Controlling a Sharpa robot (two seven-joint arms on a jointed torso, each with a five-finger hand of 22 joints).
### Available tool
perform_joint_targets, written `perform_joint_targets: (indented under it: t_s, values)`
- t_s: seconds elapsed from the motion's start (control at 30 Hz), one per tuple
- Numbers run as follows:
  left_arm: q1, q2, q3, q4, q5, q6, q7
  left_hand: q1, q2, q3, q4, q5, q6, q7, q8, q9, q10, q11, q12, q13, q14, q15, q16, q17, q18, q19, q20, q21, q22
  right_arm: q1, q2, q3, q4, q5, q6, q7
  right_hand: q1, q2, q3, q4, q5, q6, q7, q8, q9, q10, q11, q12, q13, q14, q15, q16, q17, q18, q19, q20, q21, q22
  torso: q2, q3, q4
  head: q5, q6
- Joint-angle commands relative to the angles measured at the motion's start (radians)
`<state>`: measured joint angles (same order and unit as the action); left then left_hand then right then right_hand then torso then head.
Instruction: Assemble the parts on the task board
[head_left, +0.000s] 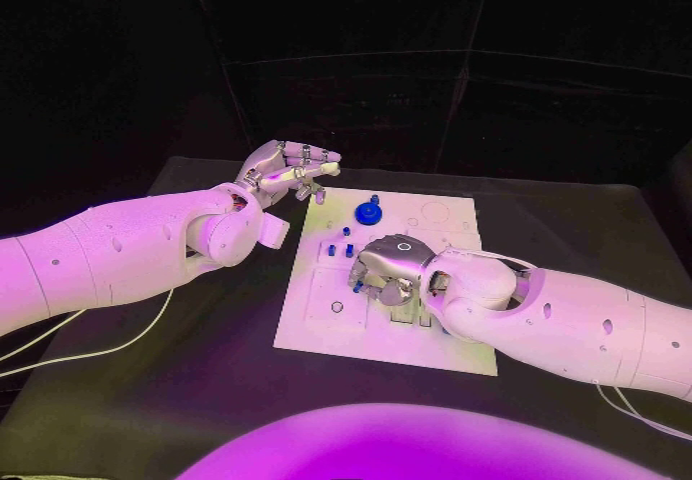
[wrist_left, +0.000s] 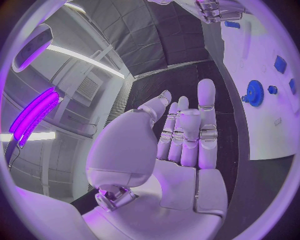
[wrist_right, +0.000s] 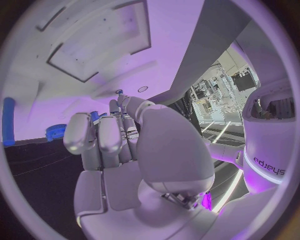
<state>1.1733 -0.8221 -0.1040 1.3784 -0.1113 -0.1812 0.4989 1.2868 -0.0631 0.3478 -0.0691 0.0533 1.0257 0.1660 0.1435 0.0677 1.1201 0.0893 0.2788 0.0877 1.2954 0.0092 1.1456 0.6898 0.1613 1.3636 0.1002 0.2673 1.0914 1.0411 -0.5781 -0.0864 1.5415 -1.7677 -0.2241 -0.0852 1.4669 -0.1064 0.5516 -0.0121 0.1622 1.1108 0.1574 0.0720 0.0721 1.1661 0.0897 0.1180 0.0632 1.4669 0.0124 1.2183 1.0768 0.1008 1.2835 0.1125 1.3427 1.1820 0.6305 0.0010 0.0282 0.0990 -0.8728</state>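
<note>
The white task board (head_left: 335, 325) lies mid-table. A blue gear (head_left: 369, 213) stands near its far edge, and small blue parts (head_left: 340, 250) stand just in front of it. My right hand (head_left: 389, 275) is down on the board's middle with its fingers curled, pinching a small blue part (head_left: 358, 286) at the fingertips; the right wrist view shows that blue part (wrist_right: 94, 116) between the fingers, with the gear (wrist_right: 55, 131) beyond. My left hand (head_left: 289, 170) is raised beside the board's far left corner, fingers stretched out, holding nothing. The left wrist view shows the left hand (wrist_left: 184, 140), the gear (wrist_left: 253, 92) and the board (wrist_left: 262, 125).
The black table (head_left: 173, 380) surrounds the board, with bare surface on the left and in front. A white cable (head_left: 87, 350) trails from my left arm over the table's left side. A long blue part (wrist_right: 7, 127) lies on the board near the gear.
</note>
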Motion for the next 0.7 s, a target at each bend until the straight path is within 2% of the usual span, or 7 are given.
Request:
perform_joint_targets:
  t_s: [0.03,0.47,0.7]
  values:
    - [0.002,0.001,0.001,0.002,0.004,0.006,0.007,0.004,0.006,-0.003,-0.001,-0.003,0.0,0.0,-0.002,0.0,-0.007,0.002,0.003,0.001,-0.007,-0.003,-0.004,0.0,0.018,-0.003,0.001,-0.003,-0.001,-0.003,0.002,-0.006,-0.002,-0.009,0.023,-0.006,-0.009,0.001,-0.002,-0.004,0.005,-0.001,0.008,-0.003,0.0,0.0,0.005,0.0,0.001,0.024,-0.005,0.005,-0.001,-0.011,0.006,0.0,0.003,0.002,0.0,0.0001,-0.0005,0.0,0.0]
    - [0.002,0.0,0.001,0.002,0.004,0.007,0.006,0.004,0.006,-0.003,-0.001,-0.003,0.0,0.0,-0.002,0.0,-0.007,0.002,0.003,0.001,-0.007,-0.003,-0.004,0.0,0.018,-0.003,0.001,-0.003,-0.001,-0.003,0.013,-0.009,-0.009,-0.023,0.029,-0.016,-0.014,0.0,-0.004,-0.005,0.007,-0.003,0.009,-0.004,0.0,-0.002,0.006,-0.003,0.001,0.023,-0.005,0.004,-0.003,-0.01,0.003,0.001,0.001,-0.001,0.0,0.0002,0.0,0.003,0.0]
    - [0.002,0.0,0.001,0.002,0.004,0.009,0.005,0.004,0.006,-0.003,-0.001,-0.003,0.0,0.0,-0.002,0.0,-0.007,0.002,0.003,0.001,-0.007,-0.003,-0.004,0.0,0.018,-0.003,0.001,-0.003,-0.001,-0.004,0.013,-0.01,-0.004,-0.024,-0.002,-0.005,-0.015,0.0,-0.005,-0.005,0.007,-0.004,0.009,-0.005,0.0,-0.003,0.006,-0.003,0.001,0.023,-0.004,0.005,-0.003,-0.01,0.003,0.001,0.001,-0.001,0.0,0.0005,-0.0008,0.004,0.0]
